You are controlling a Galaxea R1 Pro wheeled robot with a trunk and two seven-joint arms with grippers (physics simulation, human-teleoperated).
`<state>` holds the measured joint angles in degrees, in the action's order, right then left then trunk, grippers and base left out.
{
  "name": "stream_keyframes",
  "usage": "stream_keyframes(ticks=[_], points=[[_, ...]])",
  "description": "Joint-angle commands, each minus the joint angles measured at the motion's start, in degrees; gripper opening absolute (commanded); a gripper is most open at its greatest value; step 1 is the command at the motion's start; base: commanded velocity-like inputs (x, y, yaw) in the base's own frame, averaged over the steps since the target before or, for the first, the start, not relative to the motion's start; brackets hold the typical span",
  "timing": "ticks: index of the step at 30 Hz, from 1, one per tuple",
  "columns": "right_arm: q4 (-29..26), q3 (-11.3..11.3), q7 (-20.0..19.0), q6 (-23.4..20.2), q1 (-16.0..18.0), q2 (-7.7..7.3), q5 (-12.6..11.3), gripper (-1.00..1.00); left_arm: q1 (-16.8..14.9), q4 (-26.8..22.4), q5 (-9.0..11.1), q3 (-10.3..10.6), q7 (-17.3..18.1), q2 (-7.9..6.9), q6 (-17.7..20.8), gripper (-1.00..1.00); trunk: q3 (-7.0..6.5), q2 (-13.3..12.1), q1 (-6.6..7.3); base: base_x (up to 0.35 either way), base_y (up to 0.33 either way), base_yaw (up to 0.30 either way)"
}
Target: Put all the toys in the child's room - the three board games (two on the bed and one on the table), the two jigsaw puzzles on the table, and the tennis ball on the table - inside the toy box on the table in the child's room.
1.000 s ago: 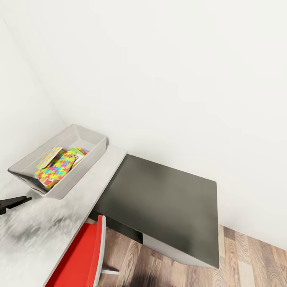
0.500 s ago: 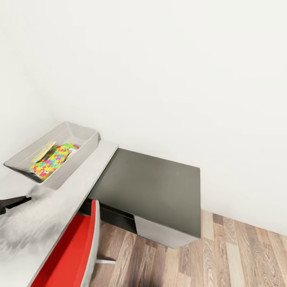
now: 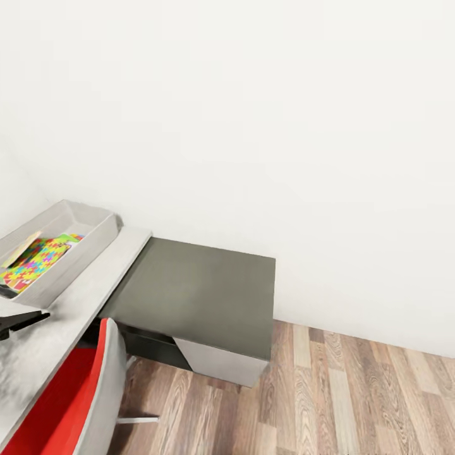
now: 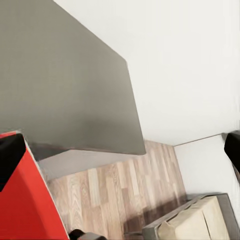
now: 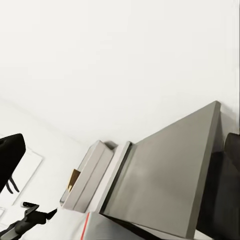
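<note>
Head view shows me the light grey toy box with sloping sides (image 3: 82, 234) sitting on the pale grey surface (image 3: 120, 259), up close to the white wall (image 3: 253, 126). Inside it I can see a thin puzzle board with yellow, pink, blue and green pieces (image 3: 35, 262), lying a bit tilted against one side. Something flat and colourful peeks out from under it, and I think that is a game box, but I cannot be sure. I think the toys lean like that because they were dropped in one on top of another. I cannot find the little ball from here.

Next to the pale top is the dark grey corner part of the surface (image 3: 196, 291), and it has nothing on it. A red chair with a grey edge (image 3: 69, 398) is pushed in close under the pale top. Past that is the wood plank floor (image 3: 354, 392).

My left hand (image 3: 22, 320) pokes in low, just over the pale top, as a thin dark tip. In the left wrist view its two dark fingers (image 4: 10, 157) stand far apart with nothing between them. My right hand (image 5: 122, 155) is spread wide too, and holds nothing.

I guess both hands are free so I can go and fetch another toy.
</note>
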<state>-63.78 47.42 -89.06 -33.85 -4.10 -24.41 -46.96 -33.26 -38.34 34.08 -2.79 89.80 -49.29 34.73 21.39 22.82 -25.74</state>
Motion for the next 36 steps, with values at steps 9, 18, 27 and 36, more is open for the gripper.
stream_keyframes(ticks=[9,18,27,36], points=[[0.0,-0.1,-0.1,-0.5,0.0,-0.02,-0.2,1.0,0.0,-0.1,0.0,0.1,0.2,0.01,0.6,1.0,-0.61,0.1,-0.04,-0.006,-0.11,-0.192],[0.0,-0.1,-0.1,-0.5,0.0,-0.02,-0.2,1.0,0.0,-0.1,0.0,0.1,0.2,0.07,0.6,1.0,-1.3,0.1,-0.04,-0.001,-0.018,-0.193],[0.0,-0.2,-0.1,-0.3,0.0,-0.02,-0.2,1.0,0.0,-0.1,0.0,0.1,0.2,0.14,-0.2,1.0,-1.99,0.1,-0.04,0.0,-0.002,-0.193],[-0.8,-0.3,-0.1,-0.2,0.0,0.04,-0.2,1.0,0.0,-0.1,0.0,0.1,0.2,0.34,-0.6,1.0,-2.69,0.1,-0.04,0.0,0.0,-0.193]])
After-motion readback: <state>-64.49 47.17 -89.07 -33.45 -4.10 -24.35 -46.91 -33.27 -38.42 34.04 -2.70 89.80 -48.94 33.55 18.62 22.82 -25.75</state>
